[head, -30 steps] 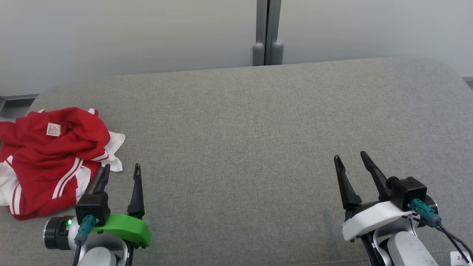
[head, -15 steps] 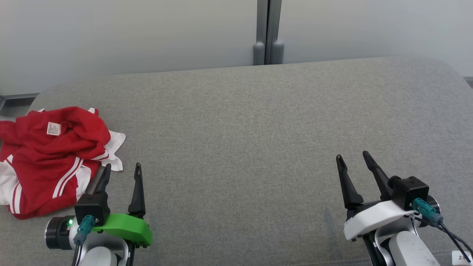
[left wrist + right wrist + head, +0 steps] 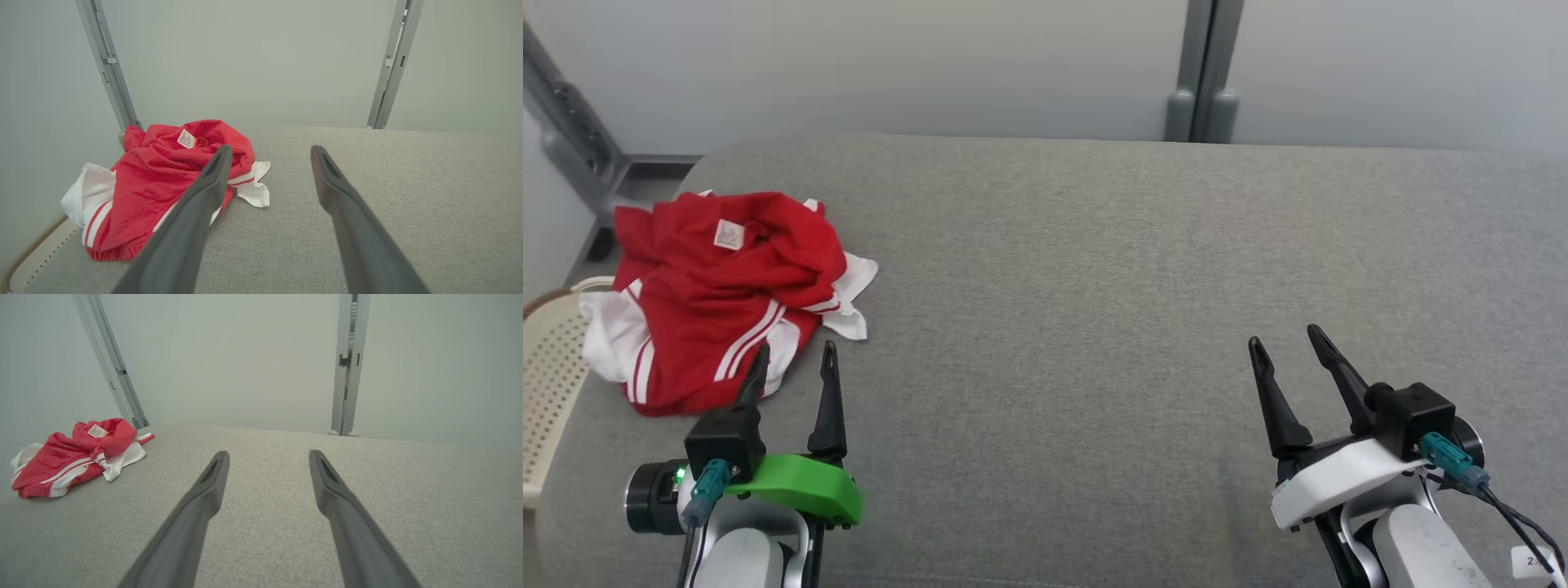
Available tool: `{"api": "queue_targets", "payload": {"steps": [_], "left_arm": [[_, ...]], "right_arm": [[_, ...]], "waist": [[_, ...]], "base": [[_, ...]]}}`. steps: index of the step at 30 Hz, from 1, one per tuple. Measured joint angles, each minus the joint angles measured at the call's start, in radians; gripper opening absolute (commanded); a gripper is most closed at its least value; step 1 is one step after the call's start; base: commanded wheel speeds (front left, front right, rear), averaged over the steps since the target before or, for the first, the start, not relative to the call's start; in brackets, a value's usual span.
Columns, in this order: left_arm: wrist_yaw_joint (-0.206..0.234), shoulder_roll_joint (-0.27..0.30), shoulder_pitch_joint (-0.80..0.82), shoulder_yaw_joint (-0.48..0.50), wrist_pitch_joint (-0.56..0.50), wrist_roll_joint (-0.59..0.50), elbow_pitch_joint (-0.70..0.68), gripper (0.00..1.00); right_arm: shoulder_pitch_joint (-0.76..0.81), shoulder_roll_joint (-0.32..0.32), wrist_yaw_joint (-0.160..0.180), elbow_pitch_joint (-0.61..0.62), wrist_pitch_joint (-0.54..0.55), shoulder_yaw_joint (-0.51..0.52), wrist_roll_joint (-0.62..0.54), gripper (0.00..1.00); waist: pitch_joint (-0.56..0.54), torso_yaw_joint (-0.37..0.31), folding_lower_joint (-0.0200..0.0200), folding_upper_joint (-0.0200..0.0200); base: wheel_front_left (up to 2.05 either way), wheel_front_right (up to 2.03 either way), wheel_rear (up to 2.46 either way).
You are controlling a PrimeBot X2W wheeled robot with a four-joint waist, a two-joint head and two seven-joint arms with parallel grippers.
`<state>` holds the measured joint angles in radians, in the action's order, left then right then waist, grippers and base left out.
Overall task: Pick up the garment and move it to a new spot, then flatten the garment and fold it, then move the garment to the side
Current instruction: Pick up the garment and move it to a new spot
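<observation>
Grey fabric-covered surface (image 3: 1094, 286): one red-and-white garment (image 3: 727, 286), crumpled, far-left corner. Probably light, limp, slippery; best pinched at a raised red fold. Left claw (image 3: 796, 349) just beside it, spread, empty. Right claw (image 3: 1284, 336) well apart, spread, empty.

A grey woven upholstered surface (image 3: 1094, 269) with rounded corners is laid across most of the head view. Behind it, a plain pale wall (image 3: 931, 65) is spread from ten to two o'clock. A grey double upright post (image 3: 1196, 73) is set against the wall at one o'clock, and a slanted grey rail (image 3: 564, 122) at ten o'clock. A cream perforated basket (image 3: 547, 392) is glimpsed at nine o'clock, just beside the surface's edge.
</observation>
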<state>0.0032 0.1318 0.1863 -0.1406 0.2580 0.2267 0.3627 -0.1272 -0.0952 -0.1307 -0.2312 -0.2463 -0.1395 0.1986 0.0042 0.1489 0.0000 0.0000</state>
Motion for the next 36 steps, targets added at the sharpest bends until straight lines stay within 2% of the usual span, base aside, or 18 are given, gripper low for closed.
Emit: {"api": "queue_targets", "payload": {"steps": [13,20,25,36], "left_arm": [[0.004,-0.008,-0.014,0.029,0.0,0.009,-0.027,1.0],[0.002,-0.015,-0.024,0.04,0.0,0.009,-0.039,1.0],[0.0,-0.022,-0.026,0.043,0.0,0.008,-0.044,1.0],[-0.005,-0.032,-0.021,0.048,0.0,0.0,-0.039,1.0]], "right_arm": [[-0.009,0.004,0.0,0.009,0.007,-0.054,0.0,1.0],[-0.013,0.007,0.0,0.012,0.009,-0.074,0.002,1.0],[-0.013,0.005,0.0,0.018,0.012,-0.079,0.003,1.0],[-0.021,-0.004,0.0,0.026,0.014,-0.079,0.01,1.0]], "waist": [[0.011,0.225,0.0,0.0],[0.018,0.318,0.0,0.0],[0.026,0.346,0.0,0.0],[0.04,0.335,0.0,0.0]], "base": [[0.0,0.0,0.0],[0.0,0.0,0.0],[0.0,0.0,0.0],[0.0,0.0,0.0]]}}
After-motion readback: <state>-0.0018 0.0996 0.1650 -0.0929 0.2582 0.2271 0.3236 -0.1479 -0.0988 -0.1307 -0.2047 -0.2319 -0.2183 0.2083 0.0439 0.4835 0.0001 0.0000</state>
